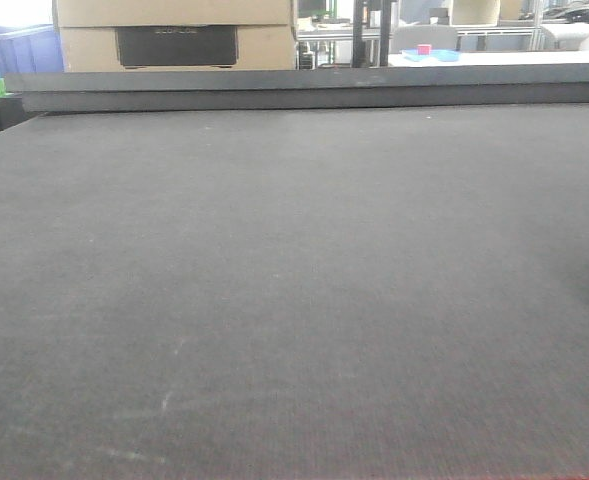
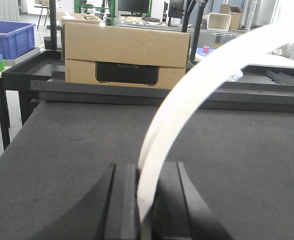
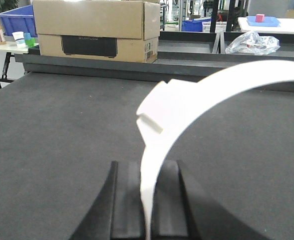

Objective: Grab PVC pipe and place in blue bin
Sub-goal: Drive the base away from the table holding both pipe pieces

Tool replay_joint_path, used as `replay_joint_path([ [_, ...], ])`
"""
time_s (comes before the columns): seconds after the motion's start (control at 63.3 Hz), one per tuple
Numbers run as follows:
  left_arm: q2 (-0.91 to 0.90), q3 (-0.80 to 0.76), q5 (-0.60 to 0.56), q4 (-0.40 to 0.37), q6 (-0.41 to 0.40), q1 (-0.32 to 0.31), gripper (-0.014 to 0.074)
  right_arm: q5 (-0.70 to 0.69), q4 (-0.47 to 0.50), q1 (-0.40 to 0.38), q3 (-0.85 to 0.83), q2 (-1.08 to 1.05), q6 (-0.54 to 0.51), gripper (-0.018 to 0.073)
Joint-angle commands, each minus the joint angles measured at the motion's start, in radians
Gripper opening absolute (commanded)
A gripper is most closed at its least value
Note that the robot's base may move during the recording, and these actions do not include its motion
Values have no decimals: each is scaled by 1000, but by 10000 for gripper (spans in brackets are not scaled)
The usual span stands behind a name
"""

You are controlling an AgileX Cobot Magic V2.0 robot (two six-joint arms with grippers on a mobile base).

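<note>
In the left wrist view, the left gripper (image 2: 146, 200) has its two black fingers (image 2: 122, 200) closed against the foot of the white pipe (image 2: 196, 80). The pipe rises from them in front of the box (image 2: 127, 55), then sweeps right of it and is cut off at the top edge, blurred along most of its length.

The right gripper (image 3: 147, 200) is likewise clamped on a white pipe (image 3: 186, 100). This one shows a squared, notched block below and right of the box (image 3: 92, 27) before running off the right edge. I cannot tell whether both views show one piece or two.

The bin (image 2: 9, 37) stands left of the box and is cropped at the frame edge.

The front view shows only the dark table (image 1: 294, 300) below the box (image 1: 174, 30). Neither arm nor the pipe appears there.
</note>
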Motion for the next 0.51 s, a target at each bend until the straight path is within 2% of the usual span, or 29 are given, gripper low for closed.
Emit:
replay_joint_path([
  [0.0,-7,-3,-31,1,-6,-3,-111,-17,-15,2,1,-6,-6,-169],
  [0.49,-11,-3,-31,1,-6,-3,-111,-17,-15,2,1,-6,-6,-169],
])
